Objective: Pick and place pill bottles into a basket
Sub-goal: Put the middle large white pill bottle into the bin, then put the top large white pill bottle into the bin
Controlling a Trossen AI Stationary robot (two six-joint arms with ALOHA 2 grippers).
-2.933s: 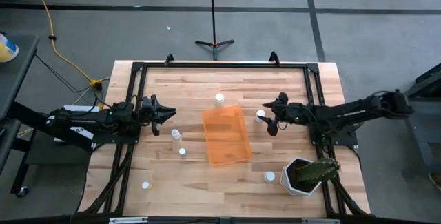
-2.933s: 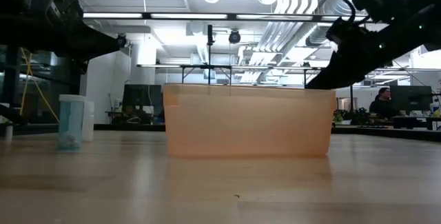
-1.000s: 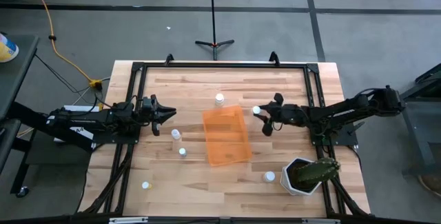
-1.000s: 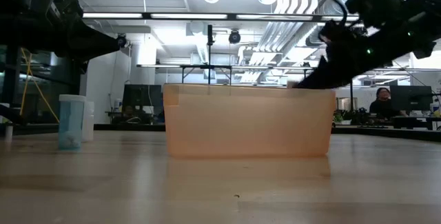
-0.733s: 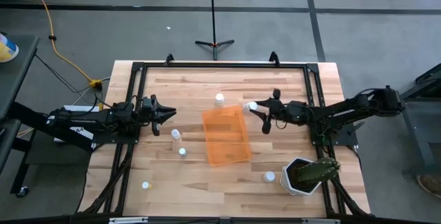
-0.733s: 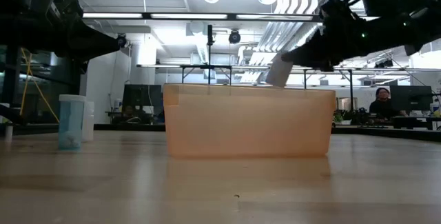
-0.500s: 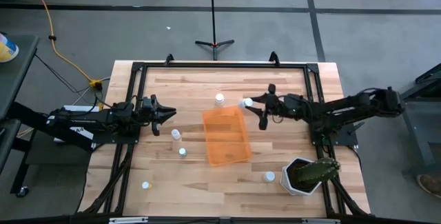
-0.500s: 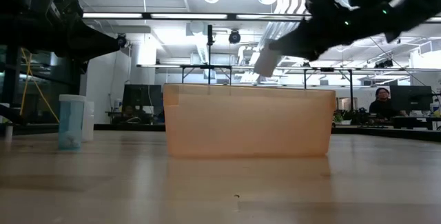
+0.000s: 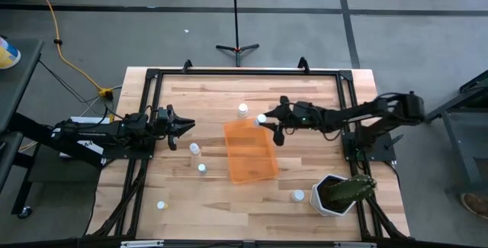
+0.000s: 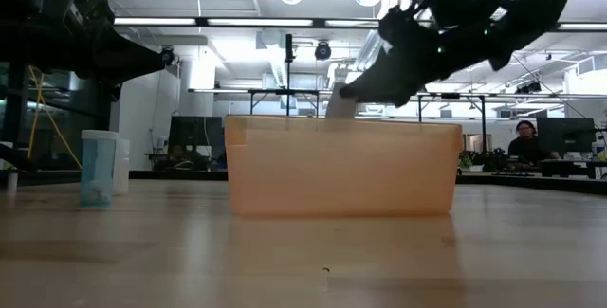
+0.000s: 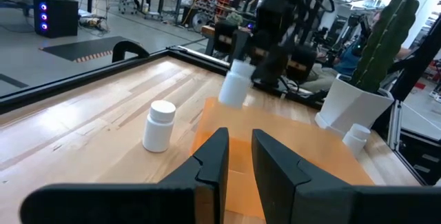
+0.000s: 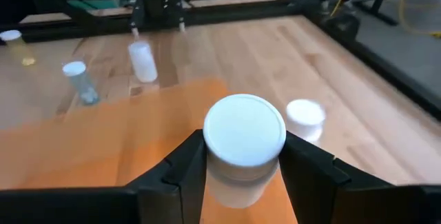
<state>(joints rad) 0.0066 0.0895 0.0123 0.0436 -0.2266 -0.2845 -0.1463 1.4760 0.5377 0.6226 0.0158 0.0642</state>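
My right gripper (image 9: 268, 123) is shut on a small white pill bottle (image 9: 261, 119) over the far right corner of the orange basket (image 9: 250, 150). In the low view the bottle (image 10: 340, 102) hangs at the basket's rim (image 10: 341, 120). My left gripper (image 9: 189, 125) waits left of the basket, slightly open and empty. Other bottles stand on the table: one (image 9: 242, 110) just beyond the basket, two (image 9: 194, 149) (image 9: 201, 169) on its left, one (image 9: 161, 204) near the front left, and one (image 9: 297, 196) near the front right. My right gripper pinches the bottle's body (image 12: 238, 182) just below its white cap (image 12: 244, 129), one finger (image 12: 185, 172) on each side. The fingers slant down from the table's right side. The bottle is lifted clear and tilted, its lower end by the basket's rim.
A white pot with a green plant (image 9: 335, 193) stands at the front right corner. A black frame (image 9: 244, 72) runs around the table's edges. Bare wood lies in front of the basket.
My right gripper has carried the bottle up off the table and toward the table's left edge, from beside the basket's right wall to over its far right corner, then slightly down toward the rim. The bottle has stayed tilted in the hold.
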